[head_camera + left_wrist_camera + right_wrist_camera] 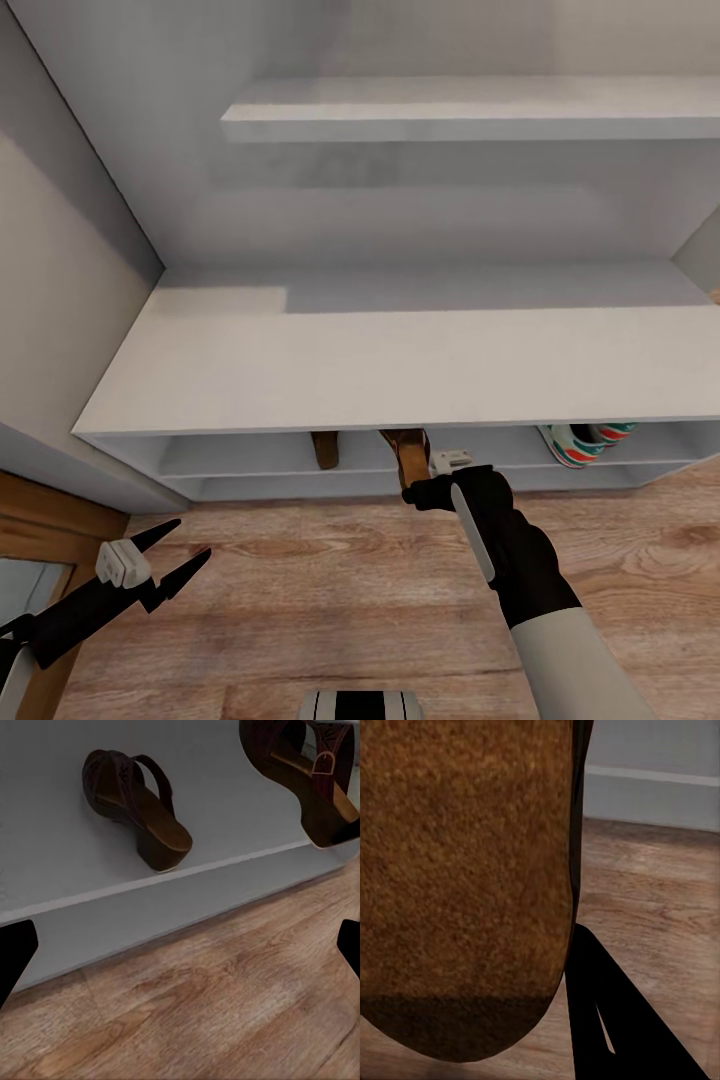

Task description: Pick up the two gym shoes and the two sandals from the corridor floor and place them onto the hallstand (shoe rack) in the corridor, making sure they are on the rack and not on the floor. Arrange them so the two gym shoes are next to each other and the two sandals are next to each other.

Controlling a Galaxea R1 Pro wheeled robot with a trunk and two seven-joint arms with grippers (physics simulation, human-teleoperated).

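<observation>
The hallstand (400, 350) is a pale, low unit with open shelves under its flat top. One brown sandal (325, 449) (135, 806) stands on the lower shelf. My right gripper (422, 492) is shut on the second sandal (405, 455) (315, 772) and holds it at the shelf's front edge, just right of the first. Its tan sole (465, 885) fills much of the right wrist view, beside one black finger (615, 1020). Two gym shoes (585, 441) sit side by side on the same shelf, further right. My left gripper (165, 568) (180, 949) hangs open over the corridor floor (300, 600), holding nothing.
A grey wall (60, 300) closes in the left side, with a wooden frame (40, 520) low at the left. A higher wall shelf (470, 115) juts out above the hallstand. The robot's base (360, 705) shows at the bottom edge.
</observation>
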